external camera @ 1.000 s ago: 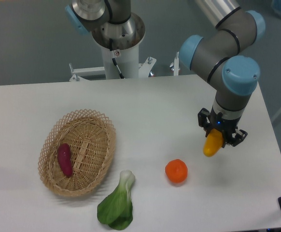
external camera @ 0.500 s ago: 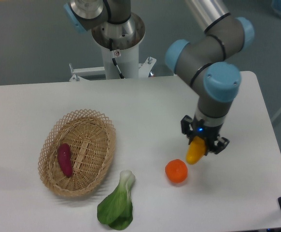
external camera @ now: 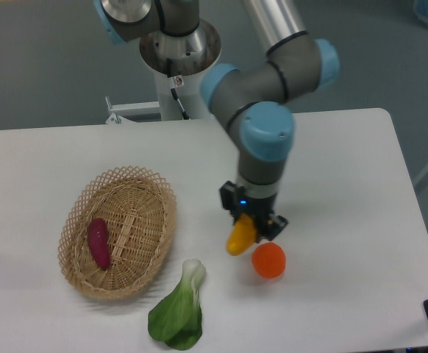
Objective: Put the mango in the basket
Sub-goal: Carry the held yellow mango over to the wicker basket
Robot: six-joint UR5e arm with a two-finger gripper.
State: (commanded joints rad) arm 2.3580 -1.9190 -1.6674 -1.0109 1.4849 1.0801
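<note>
White matte table (external camera: 332,169), oval light-tan wicker basket (external camera: 151,193) with lattice rim holding a dark purple tuber (external camera: 98,243), black two-finger gripper (external camera: 248,223) clamped on the smooth yellow-orange mango (external camera: 240,237), above the table right of the basket, leafy bok choy (external camera: 179,312), round orange fruit (external camera: 268,260)

A woven wicker basket (external camera: 118,234), light tan and rough with an open lattice rim, sits on a smooth, matt white table (external camera: 52,162). The mango (external camera: 240,235) shows a smooth, slightly glossy yellow-orange skin between the dark, matt gripper (external camera: 252,220) parts. The orange fruit (external camera: 268,260) looks finely dimpled, the purple tuber (external camera: 98,243) dull, the leafy green (external camera: 179,310) soft and waxy. Arm joints wear glossy blue plastic caps over grey metal.
</note>
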